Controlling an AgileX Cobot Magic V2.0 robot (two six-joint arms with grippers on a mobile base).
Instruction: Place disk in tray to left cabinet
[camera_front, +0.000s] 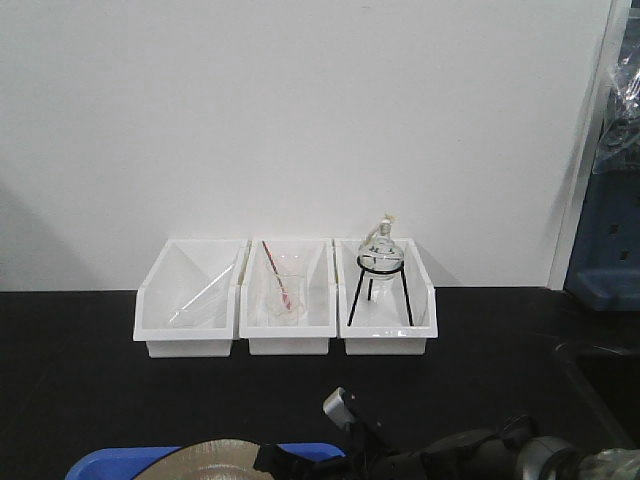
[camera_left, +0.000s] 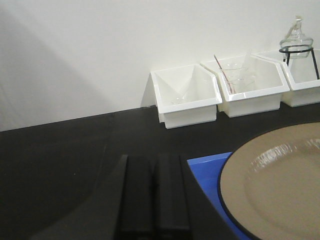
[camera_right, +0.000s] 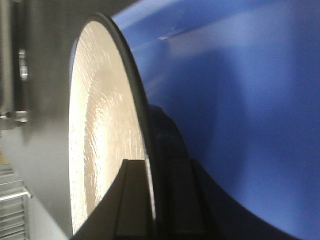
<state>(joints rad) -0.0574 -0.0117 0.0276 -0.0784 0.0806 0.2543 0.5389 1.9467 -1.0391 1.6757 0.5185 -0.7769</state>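
Observation:
The tan disk (camera_front: 205, 460) with its thin black rim lies on the blue tray (camera_front: 100, 465) at the near edge of the black table. My right gripper (camera_front: 272, 458) is shut on the disk's right rim. In the right wrist view one finger lies on the disk's (camera_right: 100, 130) top face and the other sits under the rim, above the tray (camera_right: 240, 100); the right gripper (camera_right: 152, 167) pinches the edge. My left gripper (camera_left: 154, 160) is shut with nothing in it, just left of the tray's (camera_left: 207, 167) corner and apart from the disk (camera_left: 280, 185). The cabinet is out of view.
Three white bins (camera_front: 190, 300) (camera_front: 287, 300) (camera_front: 388, 300) stand in a row against the white wall, holding glassware. The right bin holds a glass flask on a black tripod (camera_front: 380, 268). A blue object (camera_front: 605, 270) and a dark recess (camera_front: 600, 385) are at the right.

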